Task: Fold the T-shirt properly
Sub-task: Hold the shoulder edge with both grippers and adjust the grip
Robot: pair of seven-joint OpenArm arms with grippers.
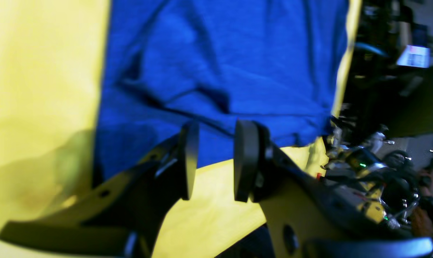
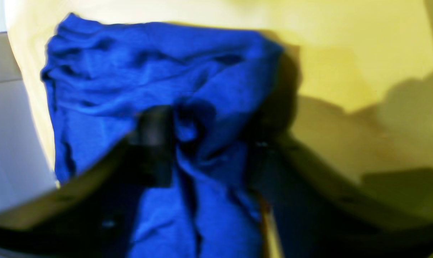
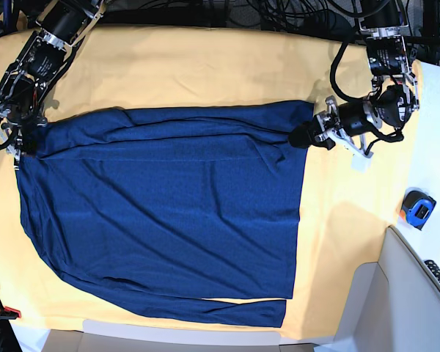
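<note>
The T-shirt [image 3: 169, 220] lies spread flat on the yellow table cloth [image 3: 205, 66], dark blue, with a long fold along its far side. My left gripper [image 3: 302, 137] sits at the shirt's far right corner. In the left wrist view that gripper [image 1: 216, 157] stands open, and the shirt's hem [image 1: 220, 64] runs just beyond its black pads [image 1: 245, 161] with nothing pinched. My right gripper [image 3: 18, 143] is at the shirt's far left corner. In the blurred right wrist view, the shirt's fabric [image 2: 130, 71] bunches between the fingers [image 2: 153, 143] of that gripper [image 2: 209, 143].
A blue tape measure [image 3: 418, 207] and a dark remote-like object [image 3: 438, 275] lie on the white surface [image 3: 418, 308] to the right. Cables hang over the far right.
</note>
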